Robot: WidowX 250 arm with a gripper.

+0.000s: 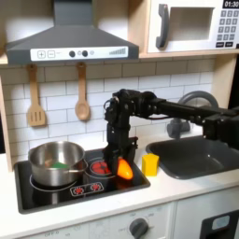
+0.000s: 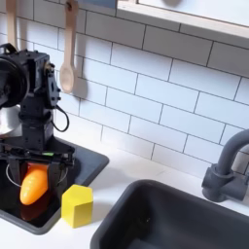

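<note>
Hovering low over the stove (image 2: 88, 165), my end effector (image 1: 121, 164) sits closed around the orange carrot (image 2: 33, 184), just beside the yellow block (image 2: 77, 205) on the tabletop (image 2: 122, 175).

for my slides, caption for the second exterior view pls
WidowX gripper around an orange carrot on the toy stove, yellow block beside it.

Steel pot (image 1: 56, 163) on stove (image 1: 56, 194), yellow block (image 2: 77, 205), sink (image 2: 175, 229), faucet (image 2: 226, 167), microwave (image 1: 194, 25)
</note>
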